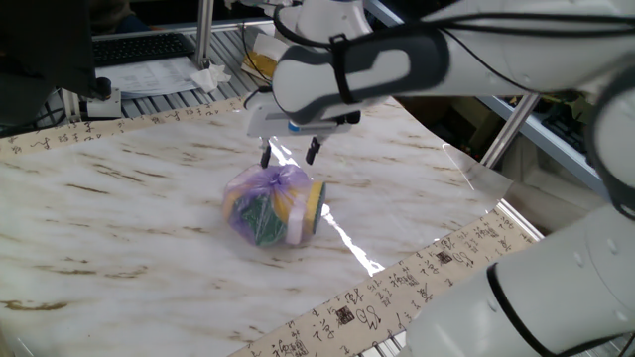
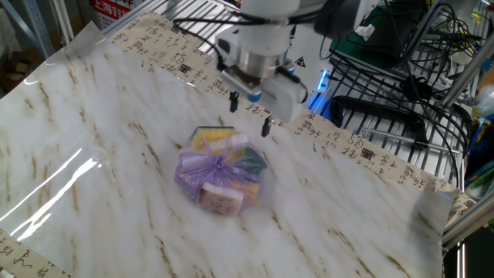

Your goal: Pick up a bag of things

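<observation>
your marble table [image 1: 119,198] spreads beneath everything. your gripper [image 2: 250,113] hangs above it with jaws spread wide, holding nothing. the bag of things [image 2: 220,180] sits on the marble below the jaws, near them but not touching, outside their gap.

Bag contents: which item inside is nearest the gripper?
The yellow item at the back of the bag, on the side under the open gripper. The white block lies at the far, front side.
</observation>
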